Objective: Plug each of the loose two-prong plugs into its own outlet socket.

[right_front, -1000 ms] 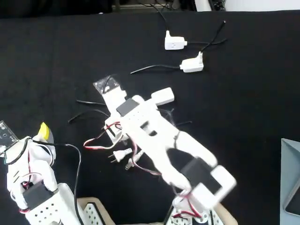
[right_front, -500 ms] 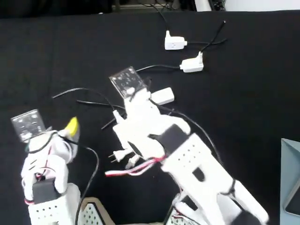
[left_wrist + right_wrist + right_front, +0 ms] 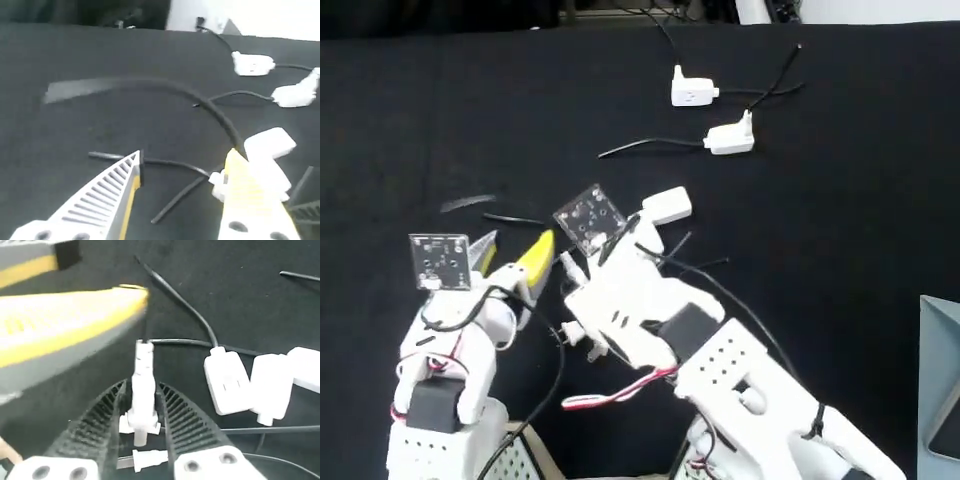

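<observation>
My right gripper (image 3: pixel 141 390) is shut on a white two-prong plug (image 3: pixel 141 405), which stands upright between the ribbed fingers; from above the gripper (image 3: pixel 570 272) is at mid-table. A second loose plug (image 3: pixel 145 458) lies on the cloth just under it. My left gripper (image 3: pixel 510 255) is open right beside it, and its yellow finger (image 3: pixel 65 325) is close in front of the held plug. A slotted outlet socket (image 3: pixel 227 382) lies near the plug. Two more sockets (image 3: pixel 692 92) (image 3: pixel 730 138) rest farther back. In the left wrist view the gripper (image 3: pixel 182 175) is wide open over black cables.
Thin black cables (image 3: pixel 650 145) trail across the black cloth (image 3: pixel 860 230) from the sockets and past both grippers. A white socket block (image 3: pixel 667 205) sits just beyond the right arm. A grey bin edge (image 3: pixel 940 380) stands at the far right.
The left arm has swung in towards the middle and its yellow fingers now spread beside the right gripper. The right arm has risen and turned, holding the plug.
</observation>
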Available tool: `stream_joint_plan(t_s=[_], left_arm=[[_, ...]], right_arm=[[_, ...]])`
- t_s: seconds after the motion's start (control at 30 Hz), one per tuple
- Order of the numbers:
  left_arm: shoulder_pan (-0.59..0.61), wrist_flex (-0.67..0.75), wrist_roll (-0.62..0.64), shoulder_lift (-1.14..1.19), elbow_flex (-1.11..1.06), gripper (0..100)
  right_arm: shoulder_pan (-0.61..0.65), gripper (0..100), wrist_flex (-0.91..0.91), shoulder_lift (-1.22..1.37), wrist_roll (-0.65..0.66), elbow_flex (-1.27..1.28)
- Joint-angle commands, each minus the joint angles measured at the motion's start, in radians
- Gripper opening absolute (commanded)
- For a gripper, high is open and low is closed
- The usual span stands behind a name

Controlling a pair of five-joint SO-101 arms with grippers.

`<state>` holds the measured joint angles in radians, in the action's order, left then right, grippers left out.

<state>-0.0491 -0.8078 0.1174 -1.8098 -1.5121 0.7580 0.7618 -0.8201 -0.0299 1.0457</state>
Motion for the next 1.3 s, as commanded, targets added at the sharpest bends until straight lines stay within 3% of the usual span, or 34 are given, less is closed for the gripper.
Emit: stream_joint_plan(t_s=[0.0, 0.2, 0.4, 0.6, 0.97, 1.17, 1.27], left_arm=[[-0.088, 0.046, -0.028, -0.006, 0.004, 27], [-0.09, 0.035, -0.074, -0.006, 0.001, 27], [0.045, 0.034, -0.068, -0.006, -0.001, 27], [-0.079, 0.017, -0.077, -0.006, 0.002, 27], [-0.28, -0.247, -0.233, -0.009, 0.127, 27], [-0.274, -0.247, -0.238, -0.009, 0.13, 27], [-0.186, -0.23, -0.23, -0.009, 0.134, 27]], right_arm=[[0.058, 1.2, -0.023, -0.045, 0.008, 0.025], [0.052, 1.2, -0.018, -0.107, 0.008, 0.065], [0.058, 1.2, -0.015, -0.223, 0.006, 0.12], [0.089, 1.2, -0.018, -0.271, 0.006, 0.166], [0.089, 1.2, -0.018, -0.268, 0.012, 0.182], [0.041, 1.2, -0.023, -0.268, 0.014, 0.188], [-0.009, 1.2, -0.021, -0.268, 0.017, 0.182]])
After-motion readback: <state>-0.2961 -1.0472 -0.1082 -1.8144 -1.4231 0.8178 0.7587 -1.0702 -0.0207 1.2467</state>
